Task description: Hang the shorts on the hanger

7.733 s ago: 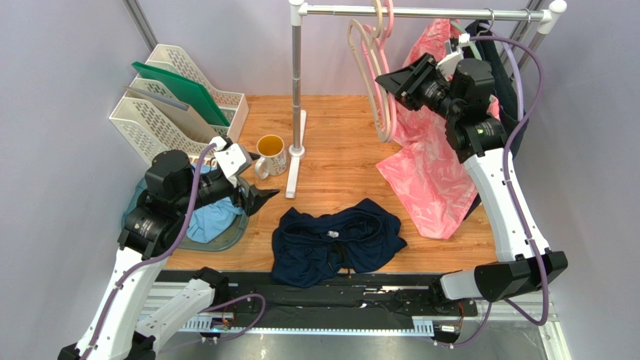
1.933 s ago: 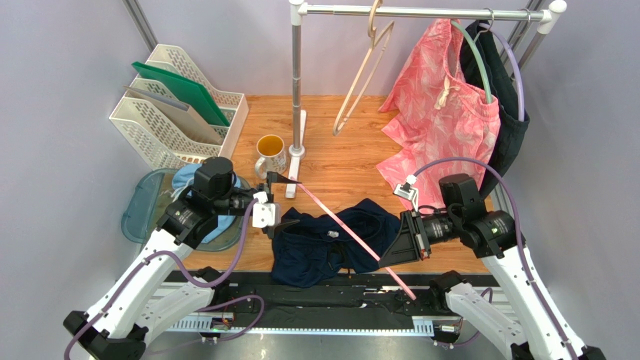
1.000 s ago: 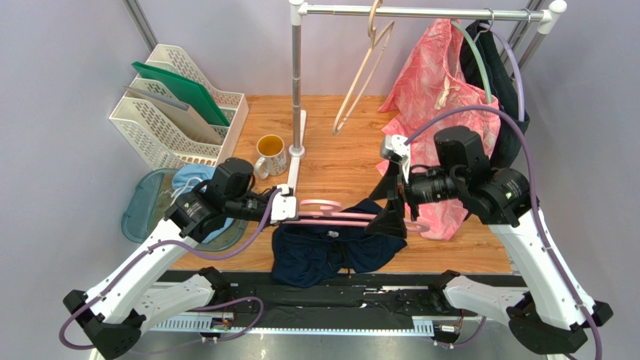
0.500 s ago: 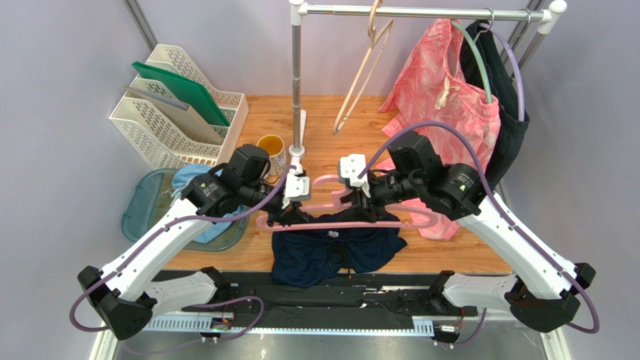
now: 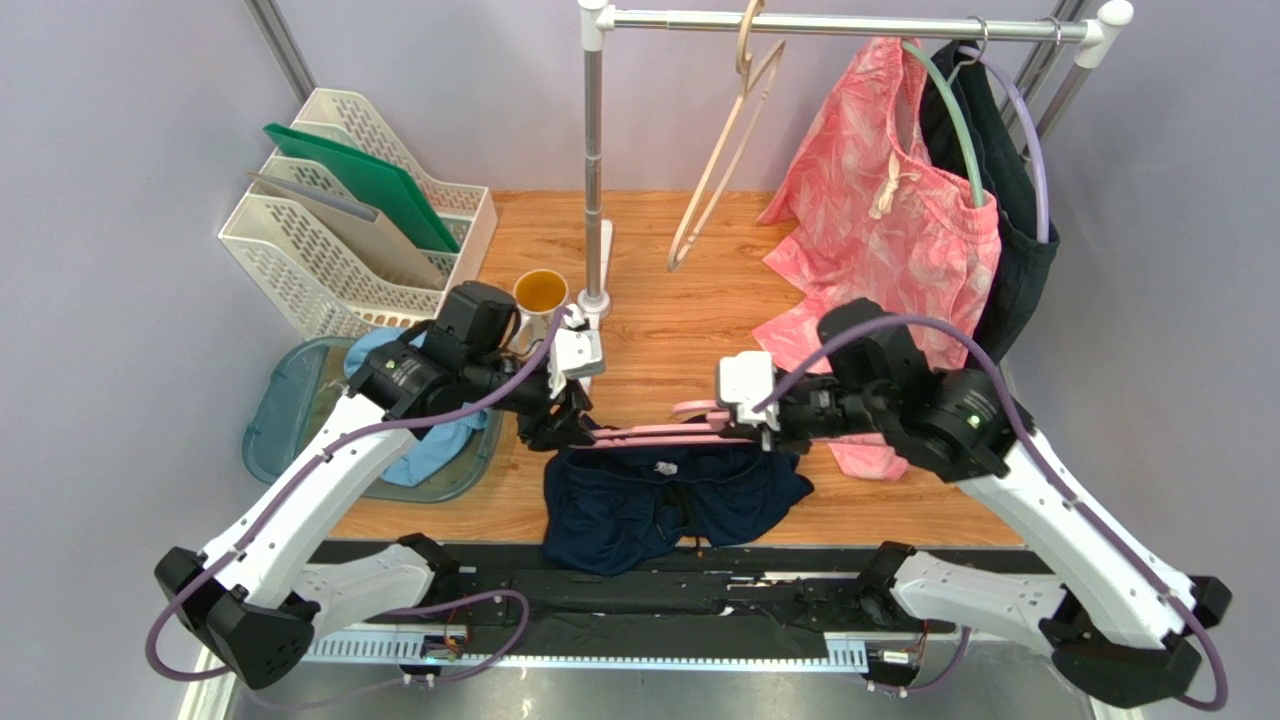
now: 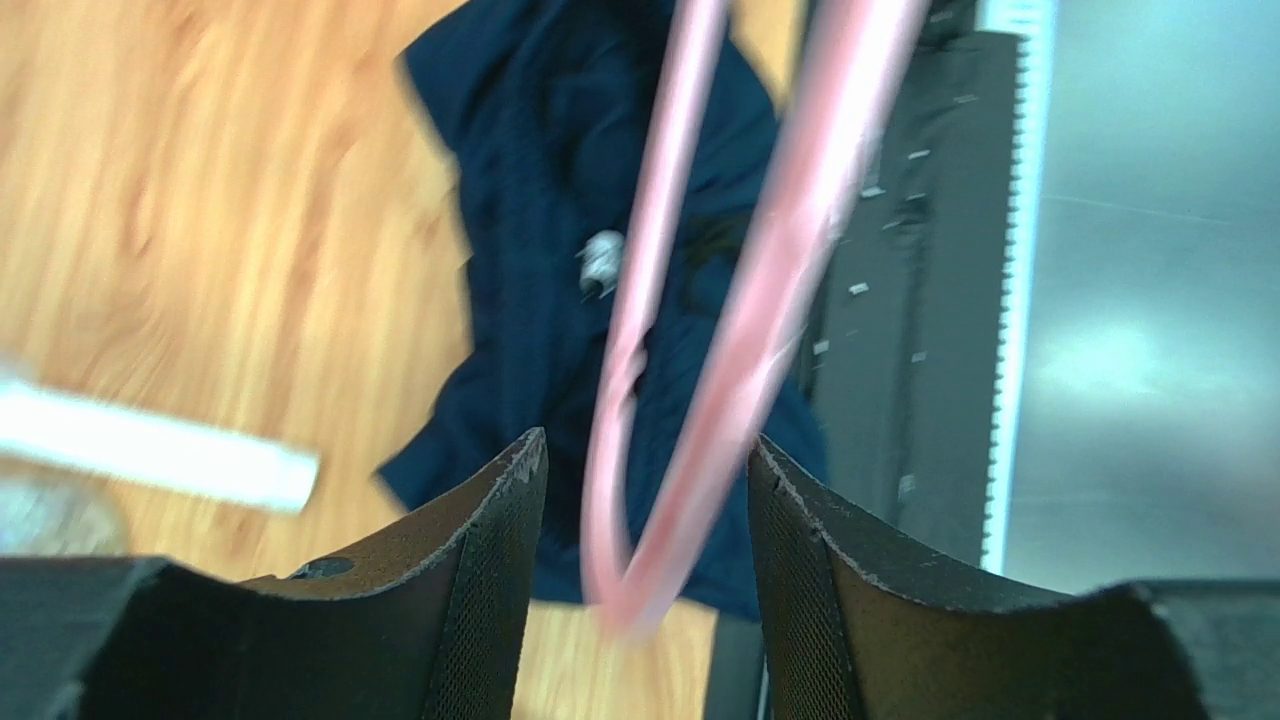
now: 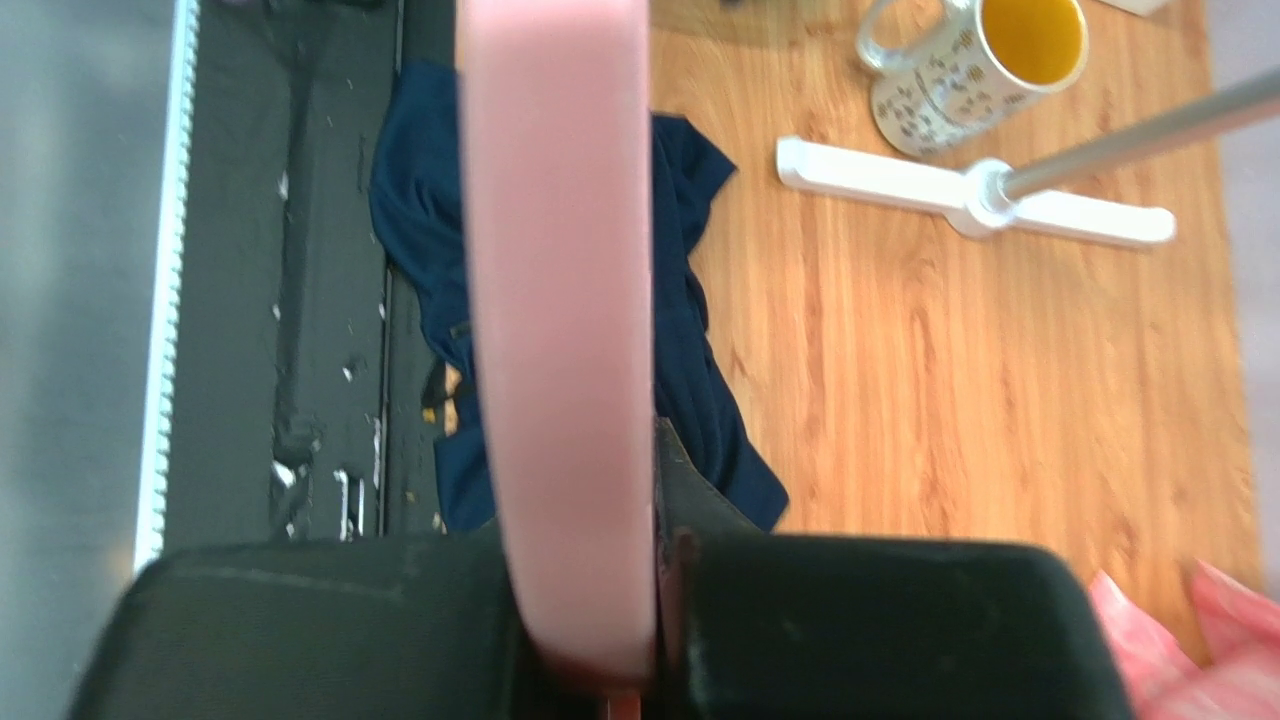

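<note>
Above the table [image 5: 676,300], right fingers [image 7: 842,615] clench the blurred hanger [image 7: 556,300]; left fingers [image 6: 489,600] apparently released.

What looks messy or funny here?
The blue shorts lie spread out but a little wrinkled, spilling over the table's near edge. The right gripper holds the pink hanger just above them. Nothing looks spilled or broken.

Pink hanger [image 5: 661,437]: level, clamped in my right gripper [image 5: 759,425], directly above navy shorts [image 5: 646,503] lying spread out at table's [image 5: 676,300] near edge.
</note>
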